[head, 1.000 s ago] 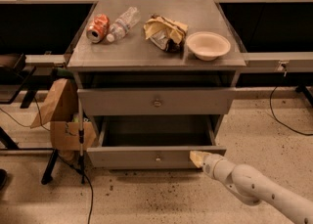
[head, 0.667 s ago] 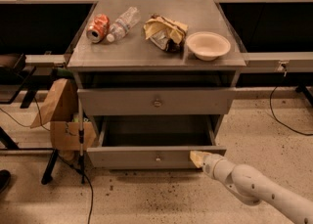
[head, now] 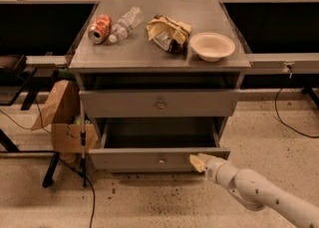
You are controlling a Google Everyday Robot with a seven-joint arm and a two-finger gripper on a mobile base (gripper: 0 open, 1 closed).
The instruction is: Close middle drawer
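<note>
The middle drawer point(head: 149, 158) stands pulled out of the grey cabinet, its deep box and plain floor point(head: 159, 132) showing behind a low front panel with a small round knob point(head: 161, 161). My gripper point(head: 198, 163) comes in from the lower right on a white arm point(head: 259, 194). Its yellowish tips are partly open with nothing held, and they touch the right part of the drawer's front panel. Above it, the taller-fronted drawer point(head: 159, 103) with the larger knob sits nearly flush with the cabinet.
On the cabinet top lie a red can point(head: 99, 28), a clear bottle point(head: 124, 23), a crumpled chip bag point(head: 168, 33) and a white bowl point(head: 212, 46). A cardboard box point(head: 62, 122) and a stand's legs crowd the left side. Cables run along the speckled floor.
</note>
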